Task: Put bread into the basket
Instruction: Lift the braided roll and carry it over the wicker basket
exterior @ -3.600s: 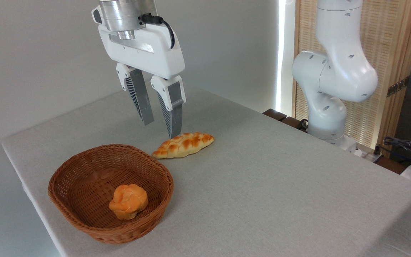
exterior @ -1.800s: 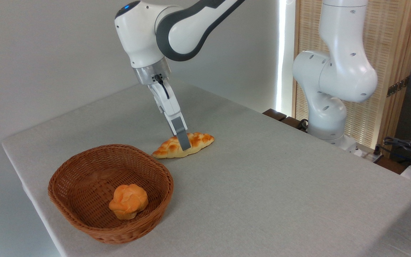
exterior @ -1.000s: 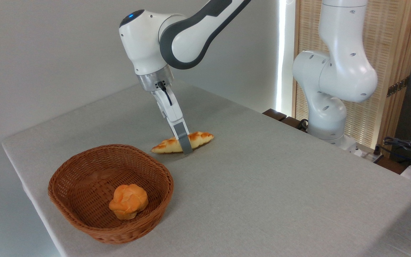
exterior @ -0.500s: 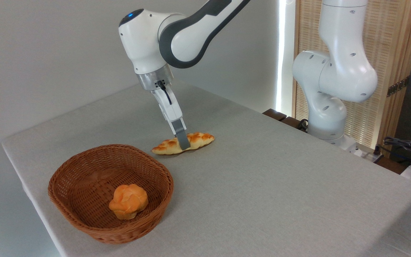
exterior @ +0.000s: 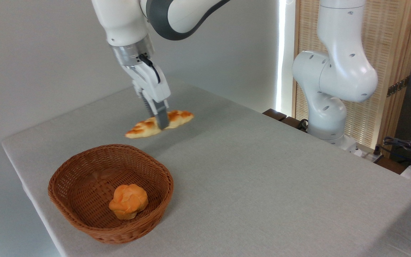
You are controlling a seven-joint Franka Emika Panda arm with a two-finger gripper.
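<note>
grip: our fingers (exterior: 161,121) clenched across the bread (exterior: 159,123) mid-length | place: bread in air, clear of the surface (exterior: 262,171), behind the basket (exterior: 84,228) | handling: we judge it light, soft, crushable; centre hold keeps it level

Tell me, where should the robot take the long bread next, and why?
Probably carry it toward the camera and a little left, until it hangs over the basket. The gripper is shut on the bread in the air, beyond the basket's far rim, so letting go now would miss.
</note>
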